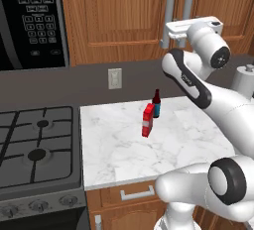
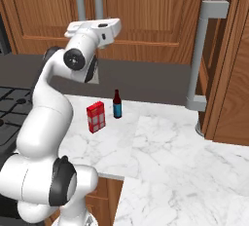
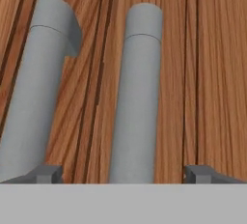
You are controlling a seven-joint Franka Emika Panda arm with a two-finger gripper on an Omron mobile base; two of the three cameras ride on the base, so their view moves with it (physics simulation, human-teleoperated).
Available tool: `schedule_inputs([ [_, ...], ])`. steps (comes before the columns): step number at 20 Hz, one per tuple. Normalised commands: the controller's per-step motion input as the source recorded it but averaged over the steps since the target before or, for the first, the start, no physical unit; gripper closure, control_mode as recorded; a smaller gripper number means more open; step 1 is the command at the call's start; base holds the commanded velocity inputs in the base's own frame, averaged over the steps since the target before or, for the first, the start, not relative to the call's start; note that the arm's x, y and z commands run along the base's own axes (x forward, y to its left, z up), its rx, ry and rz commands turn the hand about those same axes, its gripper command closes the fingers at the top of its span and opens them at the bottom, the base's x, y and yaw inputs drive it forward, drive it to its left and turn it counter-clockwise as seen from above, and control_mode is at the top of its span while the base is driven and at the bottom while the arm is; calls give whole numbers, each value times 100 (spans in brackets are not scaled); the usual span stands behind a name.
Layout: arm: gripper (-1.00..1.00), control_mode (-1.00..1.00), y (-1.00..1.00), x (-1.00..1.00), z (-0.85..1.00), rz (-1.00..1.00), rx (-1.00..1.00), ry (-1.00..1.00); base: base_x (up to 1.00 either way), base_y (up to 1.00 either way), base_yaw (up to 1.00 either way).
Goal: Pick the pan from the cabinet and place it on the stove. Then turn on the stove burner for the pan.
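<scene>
The arm is reaching up toward the cabinet (image 1: 124, 16), whose doors are standing closed, so the pan is presumably lying inside behind them; it cannot be confirmed from here. The hand (image 3: 126, 174) is released, its jaws spread wide, and in the hand view the two dark fingertips (image 3: 46, 174) are straddling the right-hand bar handle (image 3: 137, 92), with the left-hand bar handle (image 3: 36, 88) sitting just beside the left fingertip. The step in hand seems to be grabbing a door handle to swing the cabinet open. To do it well, the hand should be centring on one bar alone, keeping the neighbouring bar outside the jaws, and pushing forward until the bar is sitting deep between the pads before clenching. Closing too early would be risking a shallow pinch that slips off the round metal. The pull afterwards ought to be following the door's arc rather than a straight line. Down on the marble countertop (image 1: 188, 140), a red carton (image 1: 148, 120) and a dark bottle (image 1: 157, 104) are standing close together, well clear of the arm, and the stove (image 1: 37, 144) is waiting at the left with its grates bare.
</scene>
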Motion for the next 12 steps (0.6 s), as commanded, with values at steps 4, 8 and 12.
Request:
schedule_inputs([
  [4,-100,-100,0,20,0,0,0,0,0,0,0],
  [8,-100,-100,0,20,0,0,0,0,0,0,0],
  [12,100,-100,0,18,0,0,0,0,0,0,0],
])
